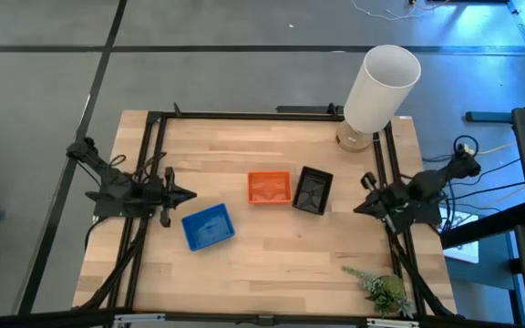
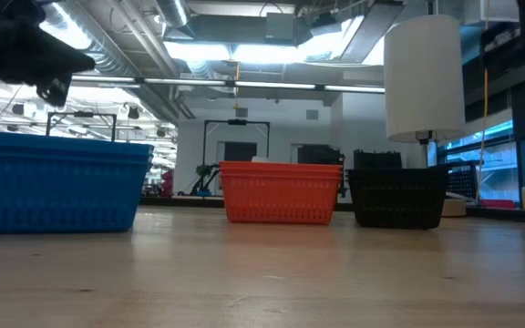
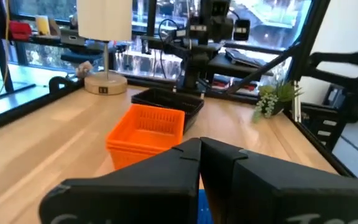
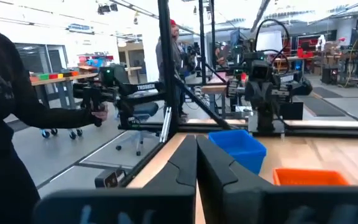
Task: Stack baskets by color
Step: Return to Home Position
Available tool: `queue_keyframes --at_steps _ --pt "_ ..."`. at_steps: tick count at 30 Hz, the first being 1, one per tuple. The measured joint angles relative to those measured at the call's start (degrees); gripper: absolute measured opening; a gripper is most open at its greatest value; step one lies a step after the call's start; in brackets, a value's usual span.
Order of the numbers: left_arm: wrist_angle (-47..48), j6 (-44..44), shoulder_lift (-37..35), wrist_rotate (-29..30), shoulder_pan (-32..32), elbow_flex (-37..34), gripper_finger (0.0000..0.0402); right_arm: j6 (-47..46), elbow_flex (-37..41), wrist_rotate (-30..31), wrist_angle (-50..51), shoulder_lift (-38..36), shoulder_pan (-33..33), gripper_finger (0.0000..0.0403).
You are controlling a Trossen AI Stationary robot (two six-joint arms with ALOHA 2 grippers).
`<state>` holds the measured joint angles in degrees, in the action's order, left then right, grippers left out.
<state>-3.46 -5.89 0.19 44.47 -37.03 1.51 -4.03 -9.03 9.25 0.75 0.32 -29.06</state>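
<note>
While both arms flank the centre, I log: left gripper [image 1: 188, 194] and right gripper [image 1: 361, 206] pinched shut, empty; orange baskets [image 1: 269, 188], black baskets [image 1: 313, 190] mid-frame; blue baskets [image 1: 208, 227] lower left, nudgeable should the nearby left arm swing low.

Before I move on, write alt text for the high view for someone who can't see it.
On a wooden table sit a blue basket left of centre and an orange basket beside a black basket at centre. The left claw and right claw rest shut at the table's sides.
</note>
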Motion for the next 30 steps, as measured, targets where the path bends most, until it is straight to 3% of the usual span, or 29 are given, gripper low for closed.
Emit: queue_keyframes --at_steps 7,14,19,30 --pt "-0.7 1.9 0.1 -1.6 0.0 -1.0 0.0 -0.6 8.4 0.1 -6.1 0.0 0.0 0.0" --pt "-0.5 10.6 0.1 -1.5 0.0 -1.0 0.0 5.3 8.6 0.2 -4.0 0.0 0.0 0.0" --pt "-0.5 11.0 0.2 -1.6 0.0 -1.0 0.0 11.0 8.6 0.1 -4.0 0.0 0.0 0.0008" --pt "-0.4 11.0 0.2 -1.7 0.0 -1.0 0.0 10.3 8.6 0.2 -3.9 0.0 0.0 0.0013"
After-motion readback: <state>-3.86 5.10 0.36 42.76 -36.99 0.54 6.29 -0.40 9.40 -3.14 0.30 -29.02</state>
